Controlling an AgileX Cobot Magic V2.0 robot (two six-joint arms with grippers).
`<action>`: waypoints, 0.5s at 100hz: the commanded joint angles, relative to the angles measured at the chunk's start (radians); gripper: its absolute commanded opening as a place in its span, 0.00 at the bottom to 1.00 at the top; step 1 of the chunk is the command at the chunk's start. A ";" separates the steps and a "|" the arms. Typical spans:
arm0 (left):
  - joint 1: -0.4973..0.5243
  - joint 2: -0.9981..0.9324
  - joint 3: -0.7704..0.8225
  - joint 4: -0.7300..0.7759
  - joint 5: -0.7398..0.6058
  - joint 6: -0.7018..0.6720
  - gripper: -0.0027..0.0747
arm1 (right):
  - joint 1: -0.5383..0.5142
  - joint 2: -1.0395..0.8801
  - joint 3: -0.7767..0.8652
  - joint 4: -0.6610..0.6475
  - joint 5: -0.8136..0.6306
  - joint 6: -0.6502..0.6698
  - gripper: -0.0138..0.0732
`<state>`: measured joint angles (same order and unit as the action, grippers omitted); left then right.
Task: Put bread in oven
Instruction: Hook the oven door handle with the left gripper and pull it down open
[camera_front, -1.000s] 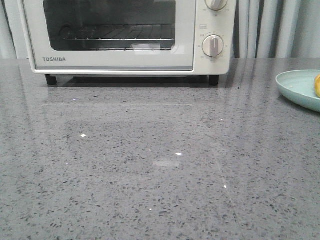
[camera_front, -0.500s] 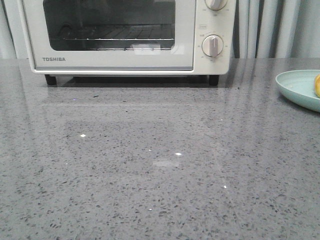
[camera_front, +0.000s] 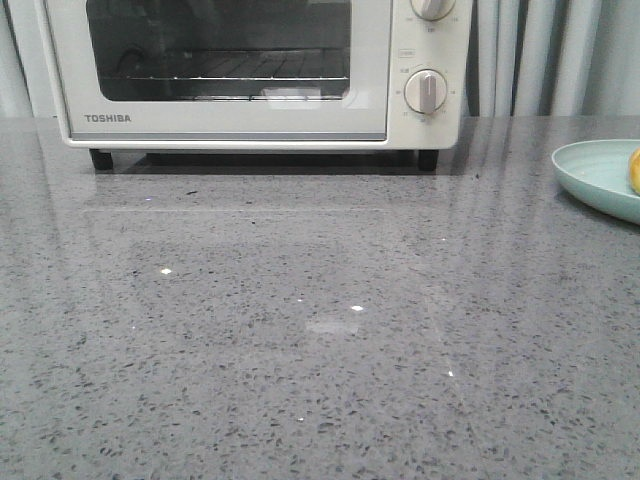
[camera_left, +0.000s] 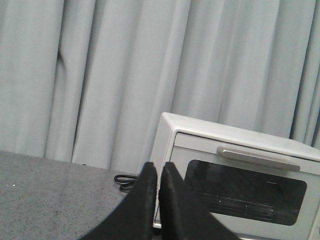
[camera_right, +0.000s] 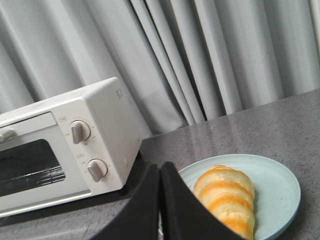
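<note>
The cream-white oven (camera_front: 250, 70) stands at the back of the grey counter with its glass door closed; it also shows as the oven (camera_left: 240, 180) and the oven (camera_right: 65, 145) in the wrist views. The bread (camera_right: 225, 197), a golden striped roll, lies on a pale blue plate (camera_right: 280, 185); only a yellow sliver of the bread (camera_front: 634, 172) shows at the front view's right edge. My right gripper (camera_right: 160, 167) is shut and empty, beside the plate. My left gripper (camera_left: 159, 166) is shut and empty, off the oven's left corner. Neither gripper appears in the front view.
Grey curtains (camera_left: 100, 75) hang behind the counter. A black cable (camera_left: 124, 181) lies coiled on the counter by the oven's left side. The plate (camera_front: 595, 175) sits at the counter's right edge, right of the oven.
</note>
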<state>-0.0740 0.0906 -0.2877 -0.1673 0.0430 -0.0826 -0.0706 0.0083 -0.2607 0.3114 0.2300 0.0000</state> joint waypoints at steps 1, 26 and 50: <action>-0.028 0.081 -0.098 0.005 -0.029 -0.010 0.01 | -0.008 0.055 -0.091 -0.007 0.015 0.000 0.08; -0.161 0.288 -0.239 0.041 -0.105 0.000 0.01 | -0.008 0.200 -0.250 -0.007 0.161 -0.048 0.08; -0.293 0.532 -0.378 0.108 -0.112 0.000 0.01 | -0.008 0.341 -0.396 -0.007 0.293 -0.048 0.08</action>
<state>-0.3273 0.5334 -0.5852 -0.0668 0.0124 -0.0809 -0.0706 0.2903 -0.5864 0.3096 0.5520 -0.0351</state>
